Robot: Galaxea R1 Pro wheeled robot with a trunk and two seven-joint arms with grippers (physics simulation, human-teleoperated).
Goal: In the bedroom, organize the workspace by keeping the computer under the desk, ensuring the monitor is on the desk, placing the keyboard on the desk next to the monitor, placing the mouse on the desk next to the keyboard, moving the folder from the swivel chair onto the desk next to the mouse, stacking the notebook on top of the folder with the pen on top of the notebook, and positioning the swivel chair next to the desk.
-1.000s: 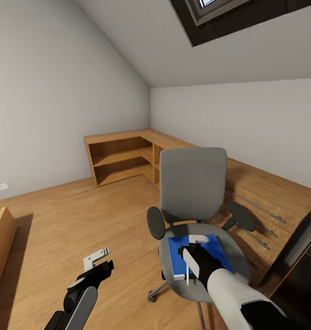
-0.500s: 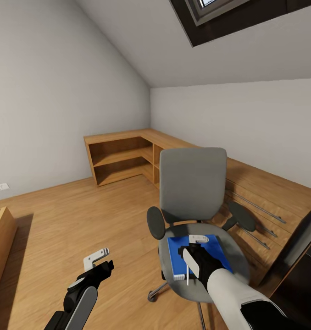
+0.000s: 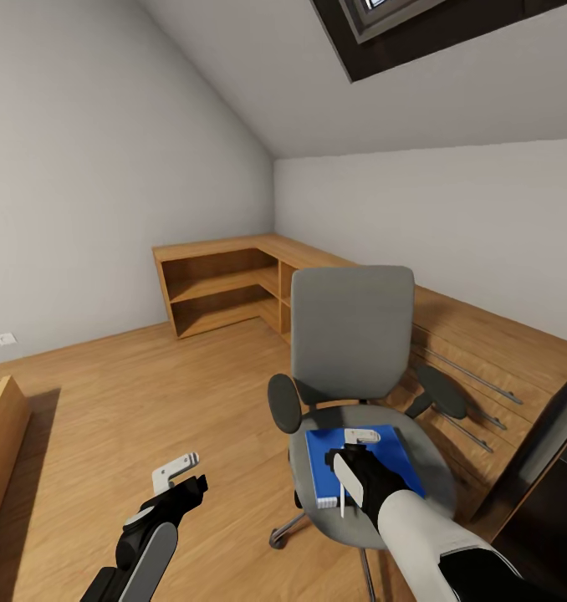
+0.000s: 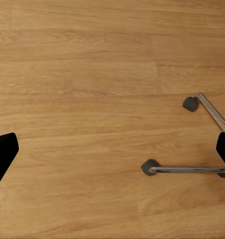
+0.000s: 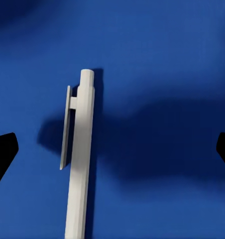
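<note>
Our right gripper (image 3: 351, 470) is wide open over the thin, light pen (image 5: 80, 159) on the folder (image 3: 398, 456); we should pinch its middle.

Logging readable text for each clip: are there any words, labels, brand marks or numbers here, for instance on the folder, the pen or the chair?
None can be read. The blue folder, the white pen lying on it, and the swivel chair all show plain surfaces with no print.
</note>
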